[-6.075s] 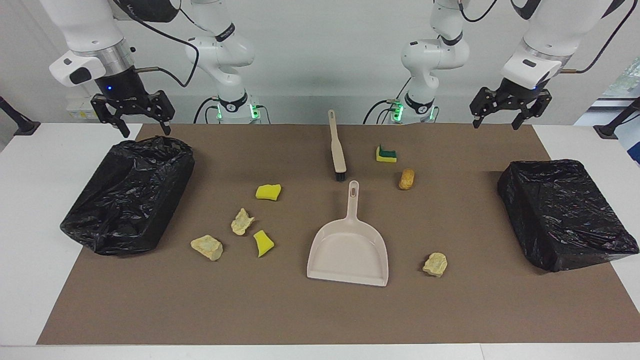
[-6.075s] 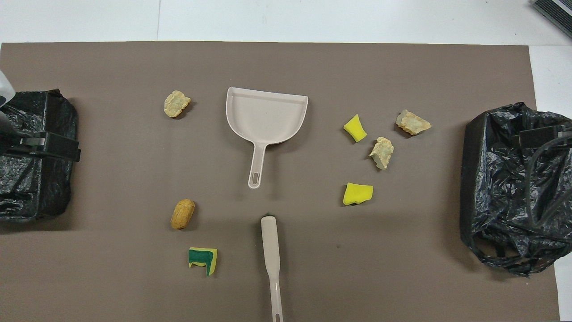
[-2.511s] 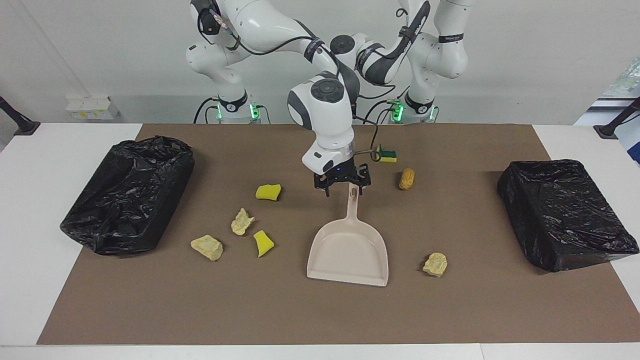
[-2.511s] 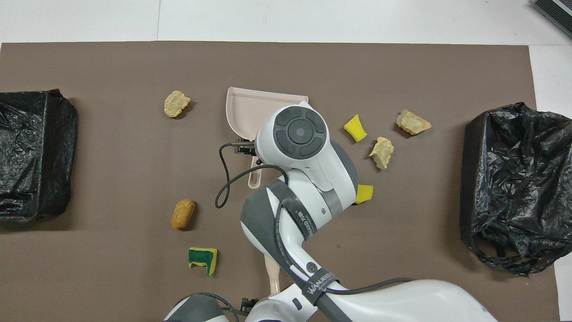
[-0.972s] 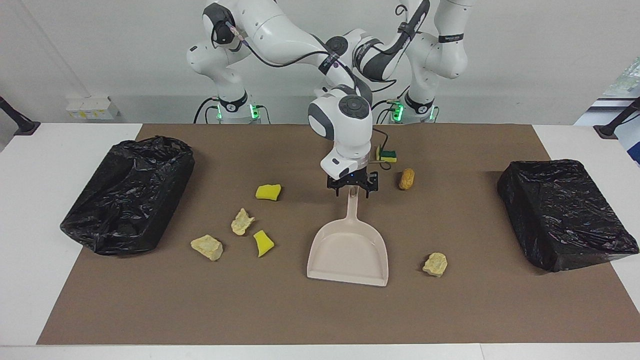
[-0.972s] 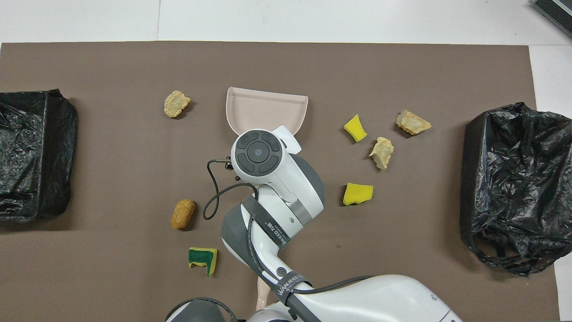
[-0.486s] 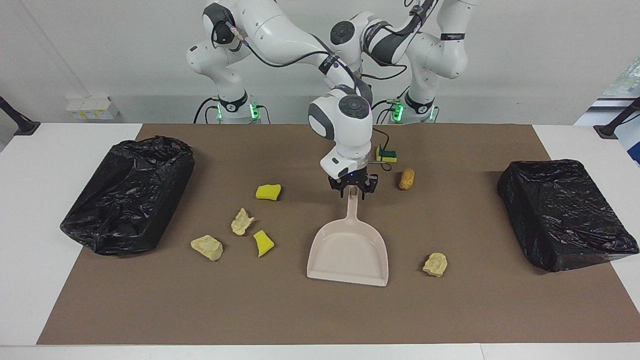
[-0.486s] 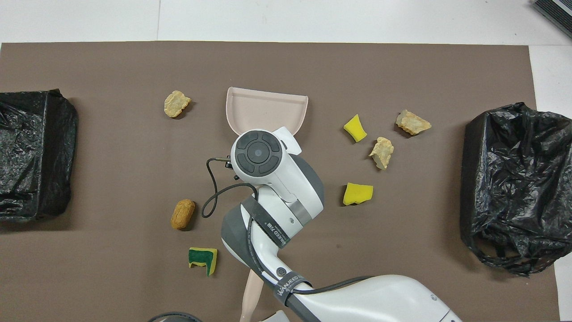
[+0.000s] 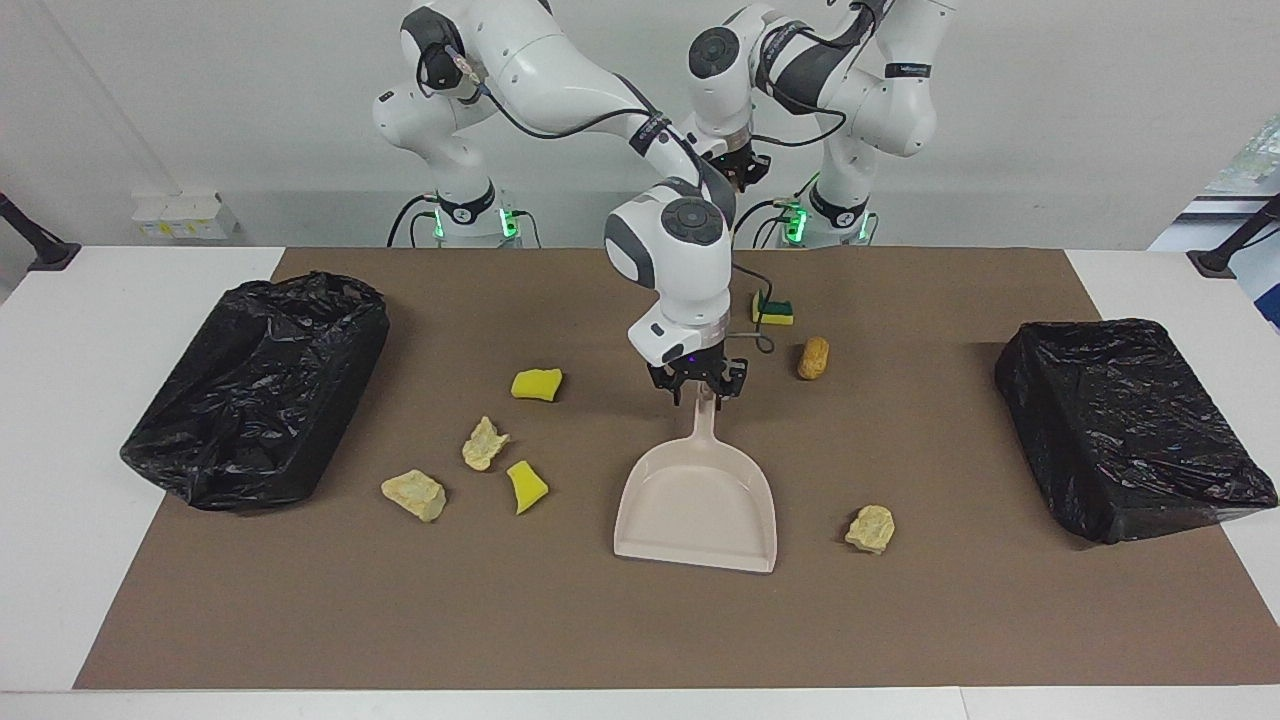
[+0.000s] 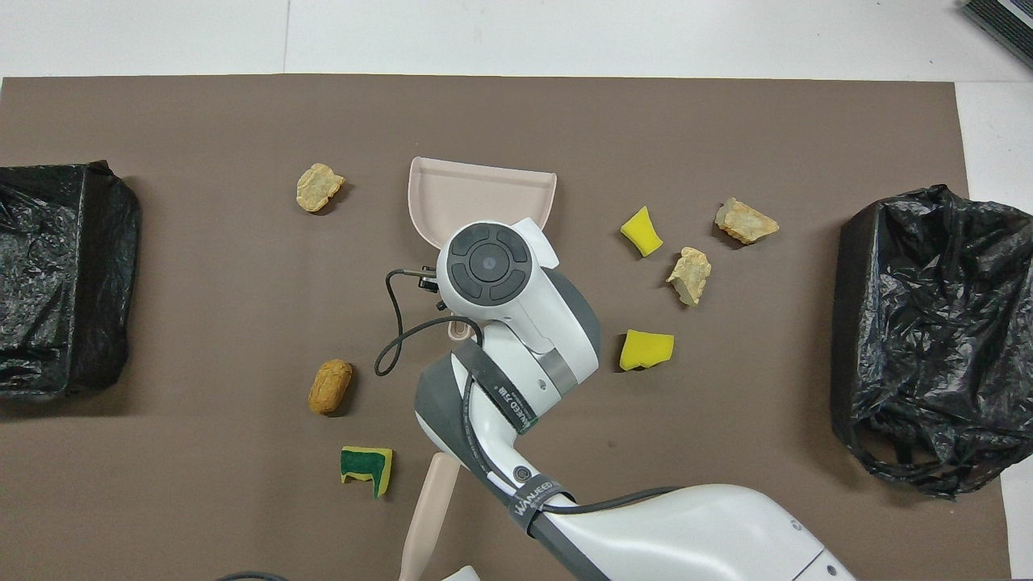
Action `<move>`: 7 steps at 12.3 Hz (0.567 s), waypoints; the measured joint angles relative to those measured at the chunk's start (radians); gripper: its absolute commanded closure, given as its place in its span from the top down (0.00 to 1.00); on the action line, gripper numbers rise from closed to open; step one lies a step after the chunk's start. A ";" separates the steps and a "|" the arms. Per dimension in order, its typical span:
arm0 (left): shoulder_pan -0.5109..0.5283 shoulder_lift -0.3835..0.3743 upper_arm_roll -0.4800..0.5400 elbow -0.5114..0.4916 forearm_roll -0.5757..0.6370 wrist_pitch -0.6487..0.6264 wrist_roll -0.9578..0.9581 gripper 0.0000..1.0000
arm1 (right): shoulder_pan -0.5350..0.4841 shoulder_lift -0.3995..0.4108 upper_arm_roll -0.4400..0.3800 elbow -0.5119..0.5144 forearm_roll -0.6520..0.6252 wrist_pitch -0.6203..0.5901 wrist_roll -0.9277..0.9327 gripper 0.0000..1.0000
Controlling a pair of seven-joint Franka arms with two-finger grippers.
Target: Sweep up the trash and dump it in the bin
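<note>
Two bins lined with black bags stand on the brown mat [image 9: 500,620]. The bin at the right arm's end [image 9: 255,390] gapes open and shows only crumpled black plastic, while the bin at the left arm's end [image 9: 1130,430] is a smooth-wrapped block whose inside cannot be seen. The beige dustpan [image 9: 695,500] lies mid-table with a bare tray. The right gripper [image 9: 700,388] is down at its handle tip, fingers still open around the handle. The left gripper [image 9: 742,168] hangs high above the robots' edge of the mat with its fingers shut on the hand brush [image 10: 428,508], which slants up off the mat. Half a second earlier the brush sat lower and the left gripper was not so high; the dustpan and every scrap lie where they were. The trash is seven scraps. Toward the right arm's end lie a yellow sponge block [image 9: 537,384], a yellow wedge [image 9: 526,486] and two pale crumbly chunks [image 9: 485,443] [image 9: 414,495]. Toward the left arm's end lie a green-backed sponge [image 9: 773,311], an orange-brown lump [image 9: 813,357] and a third pale chunk [image 9: 870,528] beside the pan's mouth.
</note>
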 measured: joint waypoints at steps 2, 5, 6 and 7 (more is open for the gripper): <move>0.032 -0.025 0.001 -0.010 0.000 -0.024 0.037 0.00 | 0.004 0.000 0.004 -0.002 0.016 0.000 0.000 0.65; 0.101 -0.063 0.002 -0.025 0.010 -0.040 0.101 0.00 | 0.027 0.000 0.006 -0.003 0.021 0.000 0.000 0.65; 0.128 -0.069 0.003 -0.026 0.025 -0.040 0.123 0.00 | 0.029 0.000 0.005 -0.003 0.021 0.000 0.000 0.63; 0.156 -0.072 0.004 -0.026 0.033 -0.040 0.142 0.00 | 0.028 0.000 0.005 -0.003 0.021 0.000 -0.001 0.60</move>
